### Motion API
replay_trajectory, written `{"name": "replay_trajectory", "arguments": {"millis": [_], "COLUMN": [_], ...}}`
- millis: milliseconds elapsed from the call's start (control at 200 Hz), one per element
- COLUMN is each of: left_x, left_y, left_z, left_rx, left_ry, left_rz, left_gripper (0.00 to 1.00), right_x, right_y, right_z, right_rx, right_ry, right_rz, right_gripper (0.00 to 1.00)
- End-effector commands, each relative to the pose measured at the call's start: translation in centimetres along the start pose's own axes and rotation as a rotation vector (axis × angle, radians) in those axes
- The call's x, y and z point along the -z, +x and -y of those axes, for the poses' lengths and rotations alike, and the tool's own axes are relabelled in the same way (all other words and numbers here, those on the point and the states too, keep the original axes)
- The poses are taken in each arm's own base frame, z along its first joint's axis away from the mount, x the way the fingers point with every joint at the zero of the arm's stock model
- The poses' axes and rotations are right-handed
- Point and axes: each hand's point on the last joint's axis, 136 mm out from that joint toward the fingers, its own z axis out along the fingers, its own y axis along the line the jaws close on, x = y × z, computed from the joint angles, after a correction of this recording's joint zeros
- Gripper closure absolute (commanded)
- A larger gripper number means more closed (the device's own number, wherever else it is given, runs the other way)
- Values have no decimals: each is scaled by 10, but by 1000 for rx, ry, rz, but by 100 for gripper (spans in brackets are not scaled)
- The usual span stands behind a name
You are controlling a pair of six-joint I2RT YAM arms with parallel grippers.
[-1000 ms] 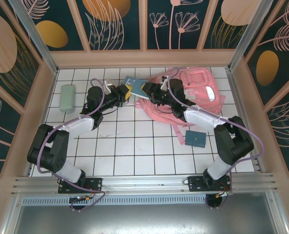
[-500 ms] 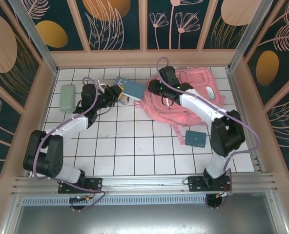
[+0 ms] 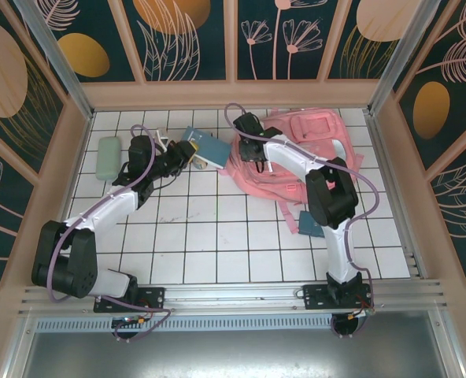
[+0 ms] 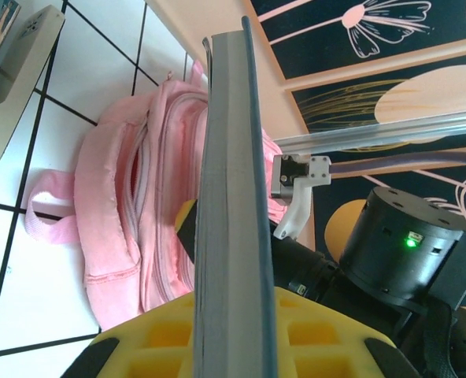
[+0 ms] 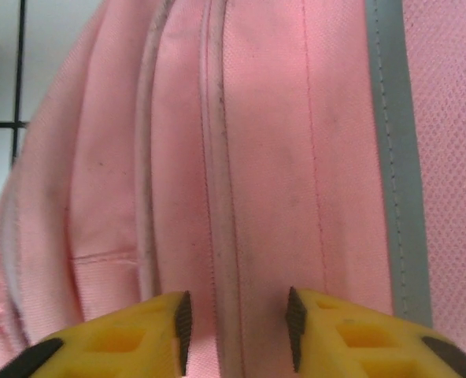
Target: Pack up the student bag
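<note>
the student bag [image 3: 323, 130] lies flat at the far right of the white tiled table [image 3: 217, 228], close against the back wall, its straps trailing toward the near side. the right gripper [image 3: 247, 151] is down on the bag's left edge, its arm stretched across the pink fabric. in the right wrist view the right gripper [image 5: 234, 323] shows its two yellow fingertips standing apart, with a raised seam of the bag [image 5: 296, 157] running between them and the pale stripe off to the right (whether the pads actually pinch the cloth, i cannot tell). just left of the bag, the left gripper [image 3: 192, 152] is pressed together on a blue-grey book [image 3: 209, 146], whose free end points at the bag's left edge. the left wrist view has that book [image 4: 229, 157] edge-on, upright between the yellow pads of the left gripper [image 4: 233, 315], with the bag [image 4: 119, 228] beyond it showing a parted zip line. further out, a dark teal notebook [image 3: 318, 226] lies on the tiles near the bag's straps, partly under the right arm, and a pale green case [image 3: 107, 157] sits well apart at the far left.
</note>
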Motion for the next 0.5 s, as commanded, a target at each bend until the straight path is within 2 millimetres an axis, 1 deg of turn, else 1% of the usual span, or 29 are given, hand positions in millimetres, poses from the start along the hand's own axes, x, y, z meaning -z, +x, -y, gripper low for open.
{"name": "replay_trajectory", "arguments": {"millis": [0,30,80,115,195,250,290,300,310,420,495], "left_x": [8,7,6,5,0,-5,-9,-11,-12,-23,-32], "left_y": [-9,-9,-9,-8,-8,-6,-3,-6,-6,-7,-8], "left_z": [19,19,17,16,9,4,-8,-1,0,-8,-9], "left_rx": [-71,-75,-85,-95,-120,-137,-140,-151,-154,-161,-159], "left_ry": [30,25,13,3,-39,-72,-101,-92,-92,-109,-98], "left_rz": [25,22,14,7,-20,-48,-75,-71,-74,-102,-120], "left_gripper": [100,100,100,100,100,100,100,100,100,100,100], "right_x": [-5,-5,-1,3,22,39,53,56,60,96,120], "right_y": [11,12,10,8,-4,-15,-24,-26,-28,-50,-61], "right_z": [12,14,16,18,15,12,10,11,10,7,4], "right_rx": [56,61,69,74,74,64,55,52,51,45,55], "right_ry": [84,95,117,127,109,80,60,55,50,-5,-51], "right_rz": [-29,-28,-20,-11,33,71,98,104,111,177,215], "right_gripper": [77,84,100,100,100,100,100,100,100,100,100]}}
